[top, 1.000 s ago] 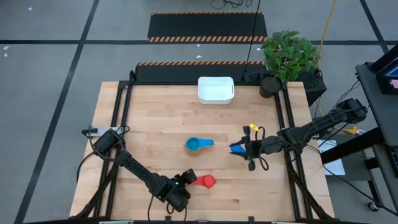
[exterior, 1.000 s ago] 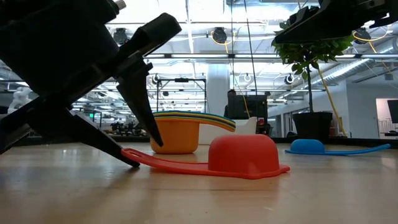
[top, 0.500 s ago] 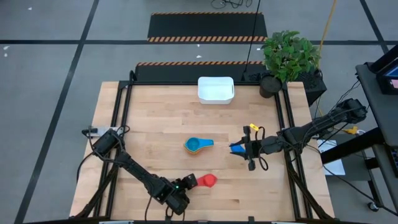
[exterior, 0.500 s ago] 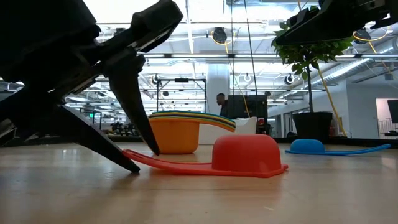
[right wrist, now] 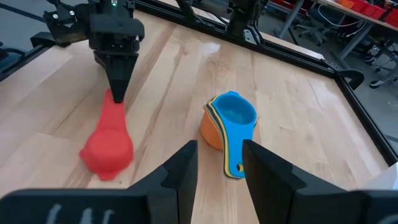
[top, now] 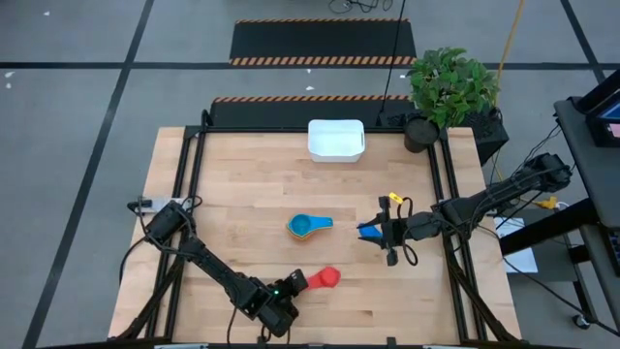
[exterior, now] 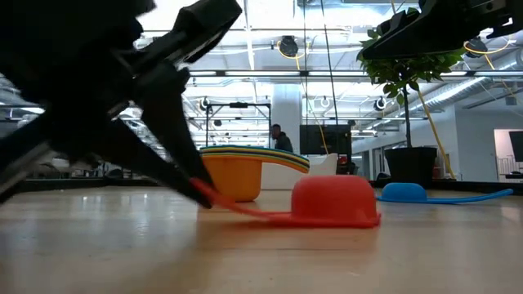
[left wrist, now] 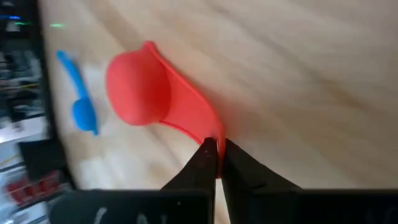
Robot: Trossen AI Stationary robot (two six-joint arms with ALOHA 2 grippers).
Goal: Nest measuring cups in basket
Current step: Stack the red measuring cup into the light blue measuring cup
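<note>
A red measuring cup [top: 327, 277] lies upside down near the table's front edge, and my left gripper [top: 294, 283] is shut on its handle. Several nested cups, orange outermost and light blue on top [top: 308, 226], stand at the table's middle. A dark blue cup [top: 368, 231] lies upside down to their right. My right gripper [top: 380, 233] hangs open above it, and nothing is between its fingers [right wrist: 186, 163]. The white basket [top: 336, 139] stands at the far edge. My left gripper pinches the free end of the red cup's flat handle [left wrist: 210, 132] between its two fingertips [left wrist: 205, 155]. The fingers slant down from the table's near left and lie along the handle. The cup's rim [exterior: 335, 221] rests on the table, and the handle end [exterior: 214, 196] is raised a little.
A potted plant [top: 448, 89] stands at the table's far right corner. Black frame rails [top: 189, 174] run along the left and right sides. Bare wood lies between the nested cups and the basket. A person [exterior: 279, 139] shows in the room beyond.
My left gripper has shut on the end of the red cup's handle and tipped slightly upward. That end has come up off the table, and the cup has slid a little toward the table's right, still rim down.
</note>
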